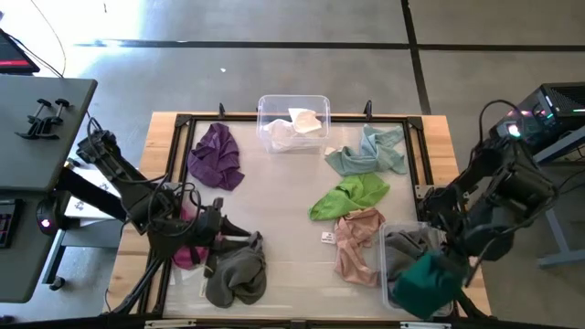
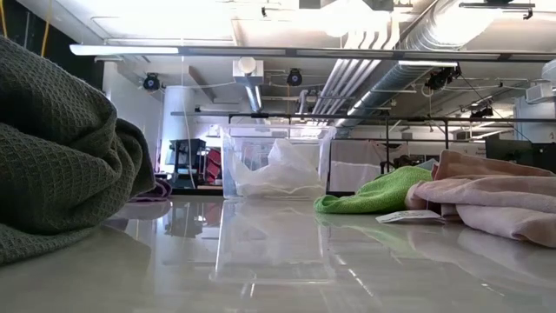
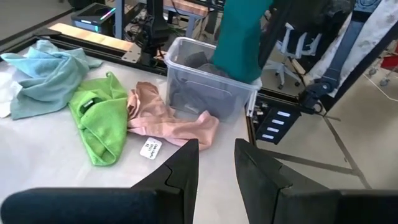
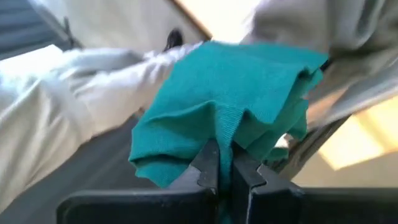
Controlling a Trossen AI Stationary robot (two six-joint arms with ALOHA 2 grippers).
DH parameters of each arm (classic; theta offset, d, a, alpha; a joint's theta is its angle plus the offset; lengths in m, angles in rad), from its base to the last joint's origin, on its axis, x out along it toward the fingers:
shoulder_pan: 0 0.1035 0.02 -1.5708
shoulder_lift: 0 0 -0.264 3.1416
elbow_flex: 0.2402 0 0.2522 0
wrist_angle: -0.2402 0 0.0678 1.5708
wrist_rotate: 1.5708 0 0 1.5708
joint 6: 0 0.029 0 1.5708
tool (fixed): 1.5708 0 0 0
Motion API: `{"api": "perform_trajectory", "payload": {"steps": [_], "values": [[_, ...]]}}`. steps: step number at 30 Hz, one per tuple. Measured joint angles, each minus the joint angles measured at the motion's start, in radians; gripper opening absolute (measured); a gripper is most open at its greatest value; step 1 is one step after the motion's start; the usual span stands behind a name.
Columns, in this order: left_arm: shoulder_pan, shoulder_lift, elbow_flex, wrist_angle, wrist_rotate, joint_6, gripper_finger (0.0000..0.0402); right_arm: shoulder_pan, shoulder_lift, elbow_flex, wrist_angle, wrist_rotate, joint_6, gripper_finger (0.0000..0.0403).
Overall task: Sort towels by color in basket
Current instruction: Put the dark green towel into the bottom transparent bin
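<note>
The likeliest slip from here is a bad drop: the dark teal towel [image 1: 428,283] hangs from the right gripper [image 4: 224,163] over the clear bin [image 1: 395,239] at about four o'clock on the table, and if the jaws part while the cloth overhangs the bin's outer rim it could drape over the edge or slide off the table. That bin already holds a grey towel [image 1: 409,245], so a teal cloth landing there would also mix colours, if the bins are meant to hold one colour each. The pink towel [image 1: 355,245] lies touching the bin's outer wall and could snag on a low pass. The right arm is folded in from the three o'clock edge, wrist bent down over the bin, its fingers pinched tight on a fold of the teal cloth. The left gripper [image 3: 216,163] is raised near seven o'clock, fingers slightly apart and holding nothing, just beside a dark grey towel [image 1: 236,272] and a magenta towel [image 1: 187,249]. The purple towel [image 1: 217,155] rests at ten o'clock, the white towel [image 1: 294,128] in the bin at twelve, the pale teal towel [image 1: 368,152] at one to two, the lime green towel [image 1: 350,196] near centre.
</note>
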Motion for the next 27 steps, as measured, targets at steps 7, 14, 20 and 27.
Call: {"api": "perform_trajectory", "payload": {"steps": [7,14,20,27], "values": [[0.035,0.000,0.000,0.000,0.000,0.034,0.0090,-0.061,-0.070,-0.249,0.001,0.052,-0.097,0.0001],[0.052,0.000,0.000,0.000,0.001,0.038,0.0090,-0.104,-0.054,-0.482,0.003,0.035,-0.147,0.0001],[0.057,0.000,0.000,0.000,0.001,0.038,0.0090,-0.111,0.021,-0.575,0.086,-0.006,-0.193,0.0011],[0.057,0.000,0.000,0.000,0.001,0.035,0.0090,-0.094,0.107,-0.641,0.264,-0.019,-0.289,0.0018]]}}
